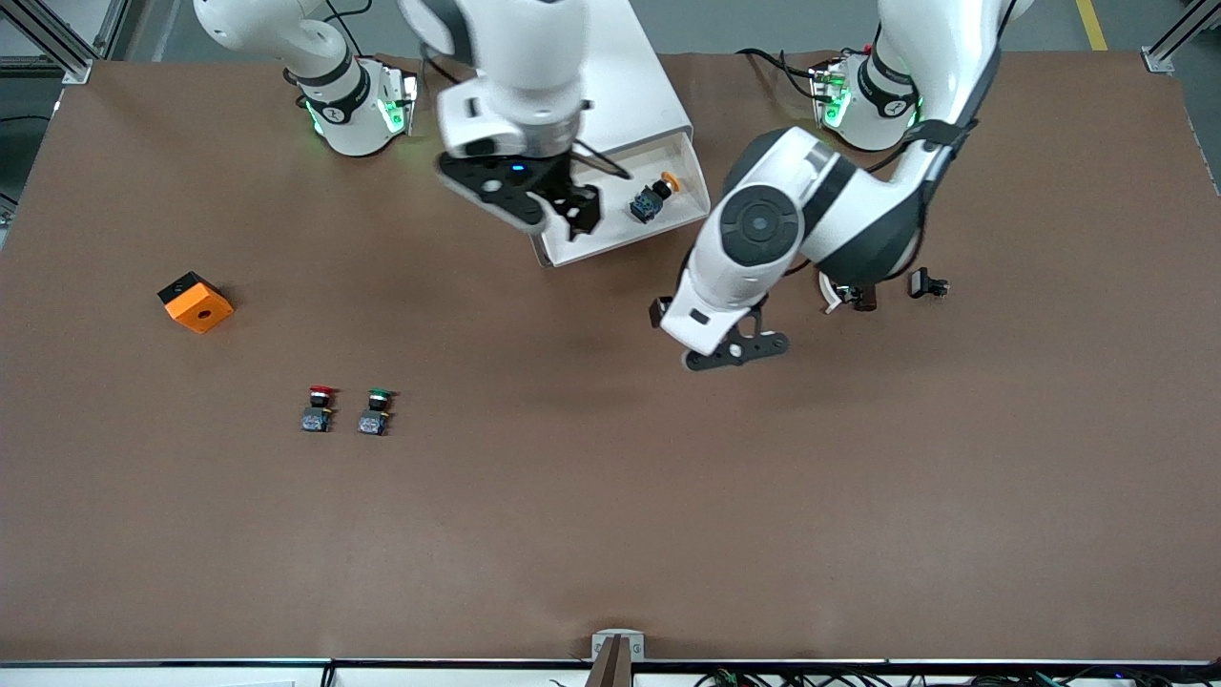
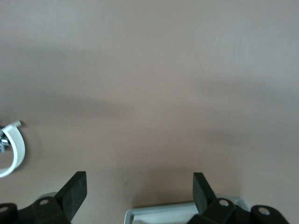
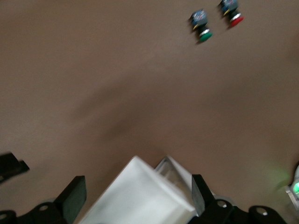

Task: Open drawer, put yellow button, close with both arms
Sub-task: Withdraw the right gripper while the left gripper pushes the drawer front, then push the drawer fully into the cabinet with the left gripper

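closing step in hand: yellow button (image 1: 654, 199) lies in the pulled-out drawer (image 1: 694, 181); right gripper (image 1: 575, 212) spread over its tray, left gripper (image 2: 139, 190) spread over bare table nearby. next, both push the front in.

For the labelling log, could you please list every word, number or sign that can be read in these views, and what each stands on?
None can be read.
Right arm's base: a small dark mark on its band, too small to read.
Left arm's base: the same, too small to read.
Yellow button in the drawer: no lettering shows.
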You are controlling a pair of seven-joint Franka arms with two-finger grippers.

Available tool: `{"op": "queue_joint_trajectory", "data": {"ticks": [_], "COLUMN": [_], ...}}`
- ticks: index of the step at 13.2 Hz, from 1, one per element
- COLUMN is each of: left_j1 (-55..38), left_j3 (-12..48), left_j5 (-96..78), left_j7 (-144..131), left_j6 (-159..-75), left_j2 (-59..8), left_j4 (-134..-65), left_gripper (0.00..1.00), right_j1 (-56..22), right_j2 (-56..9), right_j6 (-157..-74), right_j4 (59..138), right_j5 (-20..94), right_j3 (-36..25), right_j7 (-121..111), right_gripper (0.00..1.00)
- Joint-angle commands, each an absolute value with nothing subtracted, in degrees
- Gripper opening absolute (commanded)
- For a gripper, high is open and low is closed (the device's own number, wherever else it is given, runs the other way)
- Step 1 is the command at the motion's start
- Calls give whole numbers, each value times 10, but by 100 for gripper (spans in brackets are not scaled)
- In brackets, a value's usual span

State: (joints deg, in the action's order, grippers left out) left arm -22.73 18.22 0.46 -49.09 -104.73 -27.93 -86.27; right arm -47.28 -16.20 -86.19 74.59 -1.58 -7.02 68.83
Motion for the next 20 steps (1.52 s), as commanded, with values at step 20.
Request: {"op": "queue_joint_trajectory", "data": {"ticks": [20], "left_j1": [-228], "left_j3": [335], "left_j5": [-148], "left_j7": [-499], "left_j6": [-1054], "left_j2": [-252], "left_j4": [-974], "left_gripper": [100], "right_j1": [-53], "right_j2": [-106], "right_j6": [-746], "right_j4": [770], "right_j5": [-13], "right_j3": [-56], "right_j7": [35], "right_gripper": [100]}}
